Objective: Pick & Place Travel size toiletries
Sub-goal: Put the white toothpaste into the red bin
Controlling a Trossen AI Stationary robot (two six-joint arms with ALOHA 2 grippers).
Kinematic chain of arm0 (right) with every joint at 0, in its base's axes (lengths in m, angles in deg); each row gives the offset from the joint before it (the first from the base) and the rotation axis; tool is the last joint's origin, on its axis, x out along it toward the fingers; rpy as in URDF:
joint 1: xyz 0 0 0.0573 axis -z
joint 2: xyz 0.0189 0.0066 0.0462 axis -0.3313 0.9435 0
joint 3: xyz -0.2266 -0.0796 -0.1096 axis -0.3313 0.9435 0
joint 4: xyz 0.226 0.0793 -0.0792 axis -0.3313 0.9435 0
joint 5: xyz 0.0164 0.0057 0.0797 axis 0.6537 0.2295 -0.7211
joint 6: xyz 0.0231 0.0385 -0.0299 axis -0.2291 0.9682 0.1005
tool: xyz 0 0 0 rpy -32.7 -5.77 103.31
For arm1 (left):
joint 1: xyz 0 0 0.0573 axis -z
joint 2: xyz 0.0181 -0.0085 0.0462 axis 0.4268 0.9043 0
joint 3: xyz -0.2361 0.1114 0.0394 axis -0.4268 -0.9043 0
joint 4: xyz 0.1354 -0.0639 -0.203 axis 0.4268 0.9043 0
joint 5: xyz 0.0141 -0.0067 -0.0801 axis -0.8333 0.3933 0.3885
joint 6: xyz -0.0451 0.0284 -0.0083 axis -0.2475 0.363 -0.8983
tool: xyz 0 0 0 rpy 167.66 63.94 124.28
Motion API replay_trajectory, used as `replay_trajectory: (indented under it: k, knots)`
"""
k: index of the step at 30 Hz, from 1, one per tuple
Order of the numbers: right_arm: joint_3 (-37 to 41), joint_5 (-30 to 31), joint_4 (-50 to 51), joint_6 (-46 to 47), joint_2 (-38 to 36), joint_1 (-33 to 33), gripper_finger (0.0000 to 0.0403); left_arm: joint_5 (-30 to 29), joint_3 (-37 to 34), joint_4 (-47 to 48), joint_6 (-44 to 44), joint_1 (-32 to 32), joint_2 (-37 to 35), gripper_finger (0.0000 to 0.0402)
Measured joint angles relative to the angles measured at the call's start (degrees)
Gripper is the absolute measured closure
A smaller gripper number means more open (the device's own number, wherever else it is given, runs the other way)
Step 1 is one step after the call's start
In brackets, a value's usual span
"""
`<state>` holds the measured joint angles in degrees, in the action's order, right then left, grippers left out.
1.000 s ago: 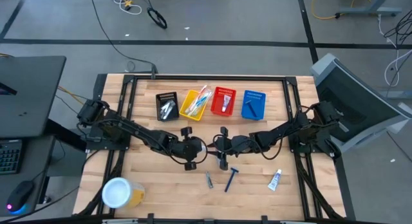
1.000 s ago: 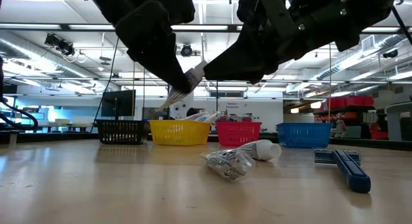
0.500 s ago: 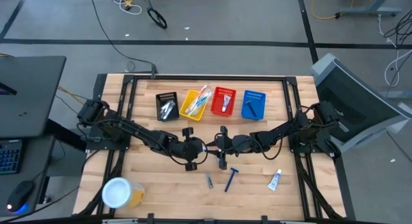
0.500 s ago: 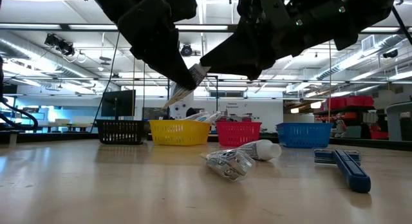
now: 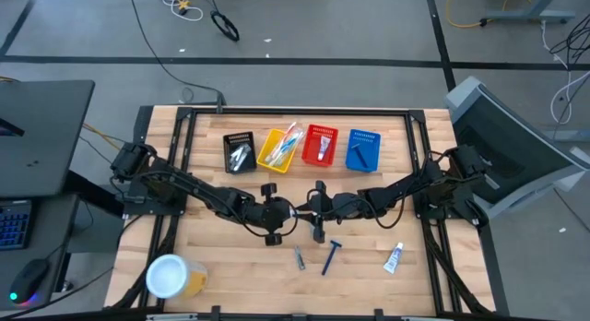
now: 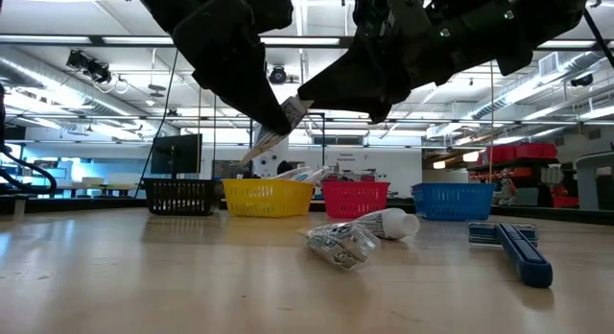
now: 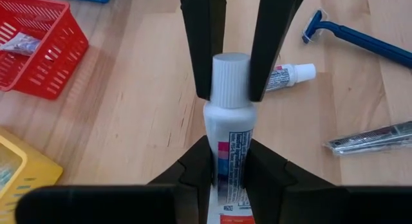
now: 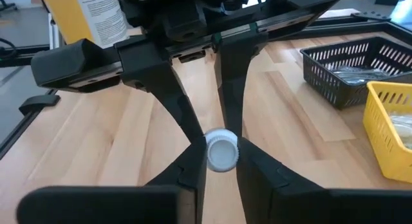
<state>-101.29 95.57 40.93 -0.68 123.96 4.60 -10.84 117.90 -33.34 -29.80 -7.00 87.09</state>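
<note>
Left wrist view shows us a handover in mid-air: our left gripper point(image 7: 228, 163) clamps the body of a white toothpaste tube point(image 7: 226, 127), while the right gripper point(image 7: 230, 76) has its fingers pressed on either side of the cap. We judge the tube is held aloft so the right arm can carry it toward the red basket point(image 5: 320, 144). Both arms reach inward and meet above the table's point(image 5: 212, 256) middle, wrists slanting downward, fingertips facing.
</note>
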Motion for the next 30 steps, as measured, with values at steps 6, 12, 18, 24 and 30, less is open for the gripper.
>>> replay_trajectory:
  k: [6, 12, 18, 24, 30]
  knots:
    - [0.0, -0.2, 0.5, 0.1, 0.0, 0.0, 0.0335, 0.9, 0.0, -0.2, 0.0, 0.0, 0.0, 0.0301]
    - [0.0, 4.4, 5.1, -0.1, 0.0, 0.0, 0.0336, -0.2, 0.0, -0.2, -1.8, 0.0, 0.0, 0.0262]
    - [0.0, 17.7, 9.4, -0.7, -2.5, -0.5, 0.0336, -4.8, 0.0, -0.2, -0.2, -0.1, 0.0, 0.0240]
    - [0.0, 46.8, 11.9, -4.5, -8.9, -0.4, 0.0337, -5.5, 0.0, -0.2, -0.2, -0.4, 0.0, 0.0242]
    - [0.0, 48.6, 12.7, -1.5, -9.3, 5.9, 0.0337, -5.4, 0.0, -0.6, -0.4, -0.4, 0.0, 0.0246]
